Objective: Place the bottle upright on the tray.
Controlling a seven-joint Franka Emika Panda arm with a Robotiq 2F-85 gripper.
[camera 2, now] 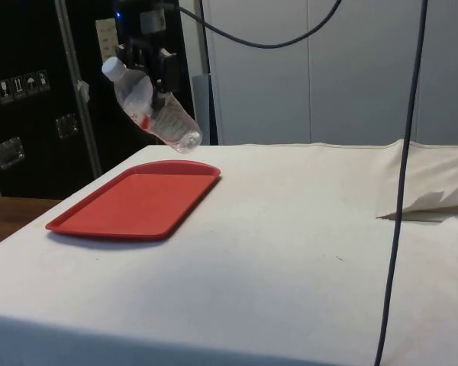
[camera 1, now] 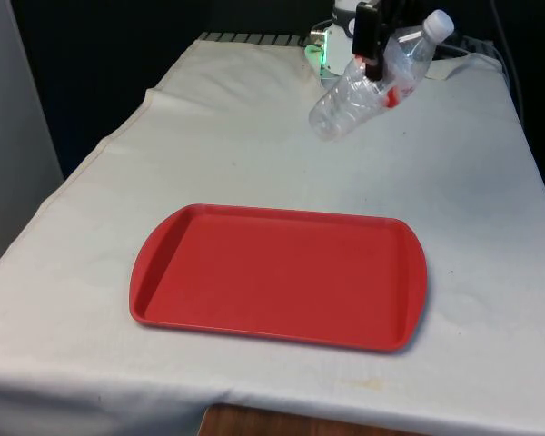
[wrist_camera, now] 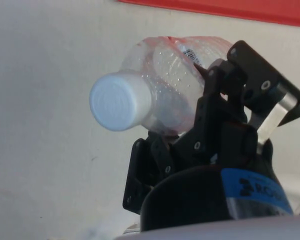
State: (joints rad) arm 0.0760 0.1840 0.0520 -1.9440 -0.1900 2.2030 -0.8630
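Note:
A clear plastic bottle [camera 1: 368, 86] with a white cap and a red-marked label hangs tilted in the air, cap end higher and toward the front view's right. My black gripper [camera 1: 374, 56] is shut on the bottle's upper body. From the side, the bottle [camera 2: 154, 110] slants with its cap up, held by the gripper [camera 2: 154, 72] above the far end of the red tray [camera 2: 137, 202]. In the wrist view the bottle [wrist_camera: 160, 90] points its cap at the camera, clamped between the fingers [wrist_camera: 217, 107]. The red tray [camera 1: 277, 277] lies flat and bare, nearer the camera than the bottle.
White cloth covers the table [camera 1: 472, 200]. A fold of cloth [camera 2: 424, 202] rises at the side view's right. A dark cable [camera 2: 401, 183] hangs down in front of the side camera.

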